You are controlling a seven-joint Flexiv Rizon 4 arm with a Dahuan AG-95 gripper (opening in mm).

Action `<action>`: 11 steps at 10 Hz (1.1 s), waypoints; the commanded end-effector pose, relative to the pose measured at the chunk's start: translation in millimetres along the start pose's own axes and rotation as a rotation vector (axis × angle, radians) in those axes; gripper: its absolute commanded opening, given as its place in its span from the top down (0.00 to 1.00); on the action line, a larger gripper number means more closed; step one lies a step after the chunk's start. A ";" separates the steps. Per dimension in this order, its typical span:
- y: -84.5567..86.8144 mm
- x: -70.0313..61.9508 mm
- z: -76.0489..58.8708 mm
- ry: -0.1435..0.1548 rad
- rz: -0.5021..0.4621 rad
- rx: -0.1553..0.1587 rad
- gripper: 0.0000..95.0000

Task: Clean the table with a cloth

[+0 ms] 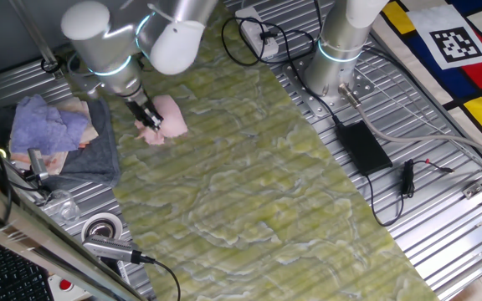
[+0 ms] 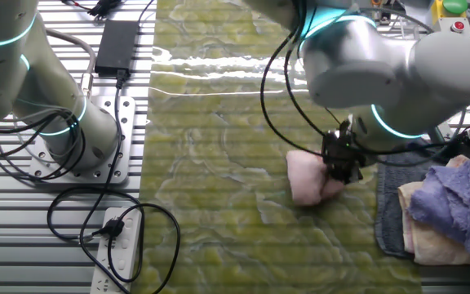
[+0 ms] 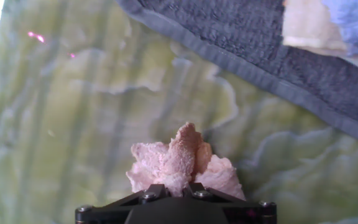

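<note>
Pink terry fabric is seen bunched between the jaws of the gripper [image 2: 339, 167], which are clamped on the cloth [image 2: 308, 177]. In the hand view the cloth [image 3: 182, 163] is gathered to a peak just ahead of the fingers, so a firm pinch is judged. The rest of the rag is spread on the table [image 1: 249, 184], at the end nearest the dark grey towel [image 3: 272, 56]. On that towel a lavender cloth [image 1: 48, 125] is stacked with a pale one under it; both lie apart from the held rag.

Step in hand, as judged: wiping, with the rag held and lying on the surface at one end. Most of the marbled surface lies beyond it. The next move is thought to call for steady downward pressure and a long drag away from the towel edge, so that the towel is not snagged.
</note>
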State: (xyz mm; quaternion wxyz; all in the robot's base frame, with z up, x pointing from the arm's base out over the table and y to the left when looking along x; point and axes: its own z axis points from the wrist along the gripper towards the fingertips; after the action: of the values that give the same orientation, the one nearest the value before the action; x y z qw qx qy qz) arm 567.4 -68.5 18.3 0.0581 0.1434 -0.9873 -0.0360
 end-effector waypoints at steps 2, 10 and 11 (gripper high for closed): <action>31.3 -7.9 2.3 -0.016 0.058 -0.007 1.00; 65.3 -26.1 -5.2 -0.010 0.104 -0.023 1.00; 53.2 -24.9 -6.2 0.008 0.023 0.022 1.00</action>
State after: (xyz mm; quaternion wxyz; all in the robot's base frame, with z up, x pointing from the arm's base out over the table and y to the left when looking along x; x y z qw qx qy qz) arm 577.9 -10.9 25.1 0.0568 0.0934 -0.9929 -0.0459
